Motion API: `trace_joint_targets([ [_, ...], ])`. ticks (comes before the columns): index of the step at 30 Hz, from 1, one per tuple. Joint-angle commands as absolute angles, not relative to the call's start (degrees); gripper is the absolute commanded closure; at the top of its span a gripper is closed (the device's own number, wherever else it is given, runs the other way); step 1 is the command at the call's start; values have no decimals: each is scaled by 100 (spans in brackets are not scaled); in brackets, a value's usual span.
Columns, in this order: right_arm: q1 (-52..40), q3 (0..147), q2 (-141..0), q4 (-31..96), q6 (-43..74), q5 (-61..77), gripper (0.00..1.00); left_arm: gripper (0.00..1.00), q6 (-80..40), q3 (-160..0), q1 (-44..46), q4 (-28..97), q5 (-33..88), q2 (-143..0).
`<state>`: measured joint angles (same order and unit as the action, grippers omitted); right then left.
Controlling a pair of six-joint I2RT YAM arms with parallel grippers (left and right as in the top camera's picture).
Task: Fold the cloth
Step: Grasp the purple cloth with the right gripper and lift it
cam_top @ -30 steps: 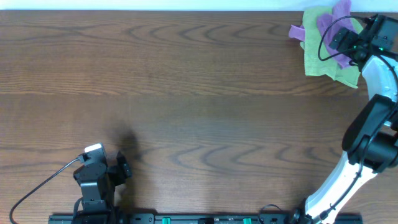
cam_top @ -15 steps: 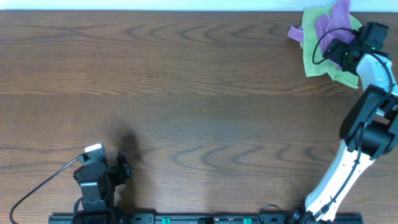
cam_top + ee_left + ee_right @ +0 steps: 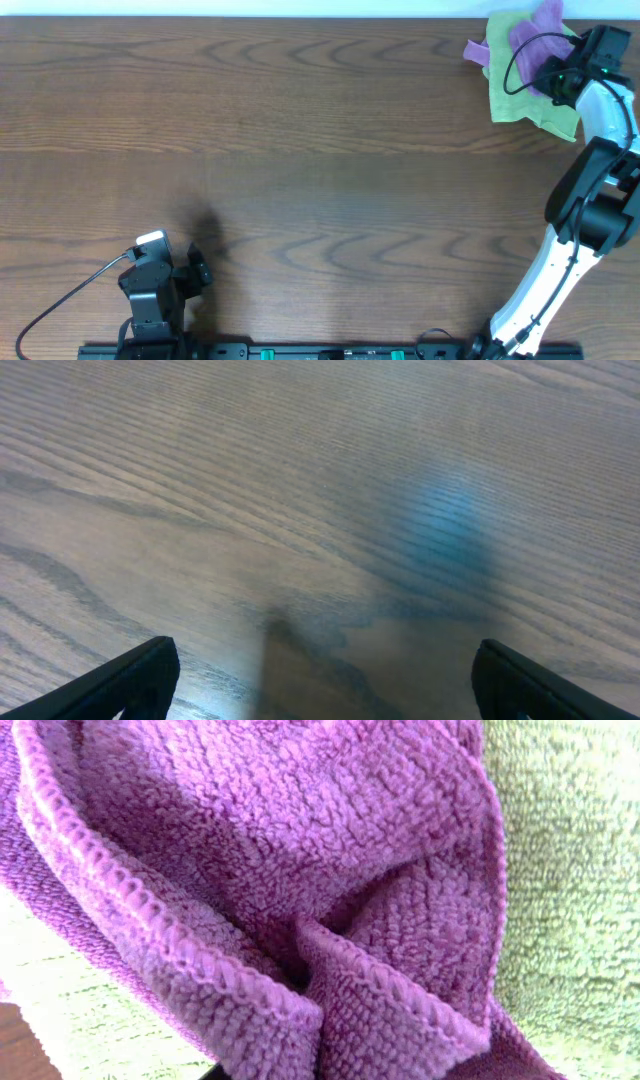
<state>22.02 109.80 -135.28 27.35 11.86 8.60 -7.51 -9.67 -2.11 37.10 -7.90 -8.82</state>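
Note:
The purple cloth lies crumpled on a lime-green cloth at the far right corner of the table. My right gripper is pressed into its right side. In the right wrist view the cloth fills the frame, and its hemmed folds gather into a pinch at the bottom middle, where the fingers are hidden under the fabric. The gripper looks shut on the cloth. My left gripper rests near the front left edge, open, with bare wood between its fingertips.
The green cloth shows on both sides of the purple one. The wooden table stretches between the two arms. The right arm's white links reach along the right edge. A black rail runs along the front edge.
The right gripper has pushed left into the purple cloth and closed on it, bunching its folds. The left arm has not moved.

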Motion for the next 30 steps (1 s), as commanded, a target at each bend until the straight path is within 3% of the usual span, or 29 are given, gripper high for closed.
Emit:
trace_joint_targets([
  [1,2158,11316,-13502,2867,1219,952,91,5,-794,-921,-228,3723,-786,-849],
  [3,2150,11563,-13500,3076,1216,952,98,5,-794,-921,-228,3723,-786,-849],
  [12,2003,12663,-13397,4399,882,950,98,5,-792,-921,-228,3723,-788,-849],
  [30,888,12687,-11476,5902,506,921,98,5,-792,-921,-228,3723,-788,-849],
])
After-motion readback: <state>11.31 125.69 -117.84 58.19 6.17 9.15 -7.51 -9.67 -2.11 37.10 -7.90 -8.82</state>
